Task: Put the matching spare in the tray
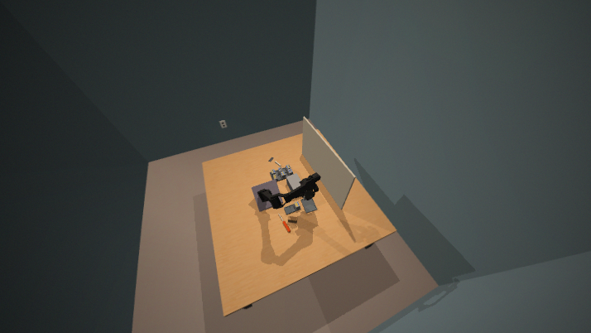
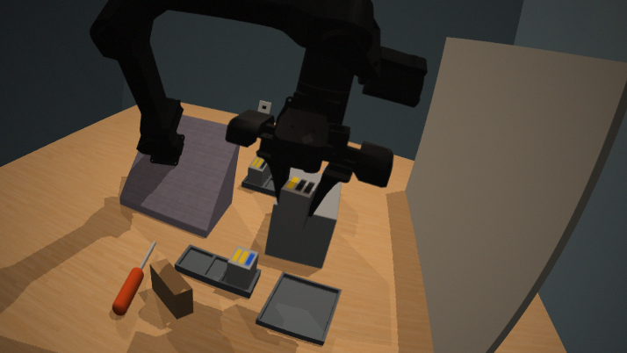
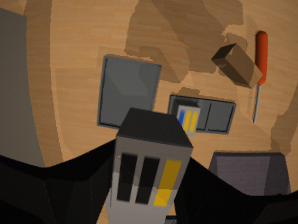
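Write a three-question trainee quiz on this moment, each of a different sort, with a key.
1. True or false: the gripper is shut on a spare.
2. Which stripes does the held spare show? A) two yellow, one blue B) one yellow, two black C) three black
3. Fill in: the orange-handled tool on the table is a ____.

Key: 1 true. 2 B; two yellow and one blue mark the spare in the holder. 3 screwdriver.

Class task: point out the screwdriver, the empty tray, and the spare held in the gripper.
screwdriver (image 2: pixel 128 291), exterior view, orange handle.
empty tray (image 2: pixel 299 308), exterior view, bare floor.
held spare (image 3: pixel 148 177), wrist view, striped face.
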### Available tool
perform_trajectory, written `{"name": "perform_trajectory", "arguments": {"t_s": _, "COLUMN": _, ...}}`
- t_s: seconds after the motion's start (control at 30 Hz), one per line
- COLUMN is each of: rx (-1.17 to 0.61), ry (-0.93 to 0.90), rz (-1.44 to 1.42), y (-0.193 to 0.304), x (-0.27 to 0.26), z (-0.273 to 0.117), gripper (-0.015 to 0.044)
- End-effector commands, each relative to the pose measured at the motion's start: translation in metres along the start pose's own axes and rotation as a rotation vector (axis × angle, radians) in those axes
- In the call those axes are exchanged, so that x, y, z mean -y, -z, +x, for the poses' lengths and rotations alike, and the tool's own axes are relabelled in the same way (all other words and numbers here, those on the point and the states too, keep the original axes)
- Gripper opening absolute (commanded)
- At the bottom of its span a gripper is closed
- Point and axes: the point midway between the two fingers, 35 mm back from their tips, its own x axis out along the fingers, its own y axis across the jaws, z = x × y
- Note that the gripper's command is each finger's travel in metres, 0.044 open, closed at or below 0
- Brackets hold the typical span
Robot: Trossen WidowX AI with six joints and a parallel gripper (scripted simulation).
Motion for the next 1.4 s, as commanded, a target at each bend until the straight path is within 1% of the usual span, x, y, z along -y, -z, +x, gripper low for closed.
{"name": "perform_trajectory", "arguments": {"t_s": 0.0, "rx": 0.006, "ry": 0.0, "rz": -0.001, "y": 0.0, "x": -0.023, "z": 0.005, "gripper": 0.0}}
{"name": "perform_trajectory", "arguments": {"t_s": 0.17, "rx": 0.008, "ry": 0.0, "rz": 0.001, "y": 0.0, "x": -0.039, "z": 0.01, "gripper": 0.0}}
{"name": "perform_trajectory", "arguments": {"t_s": 1.37, "rx": 0.003, "ry": 0.0, "rz": 0.002, "y": 0.002, "x": -0.044, "z": 0.037, "gripper": 0.0}}
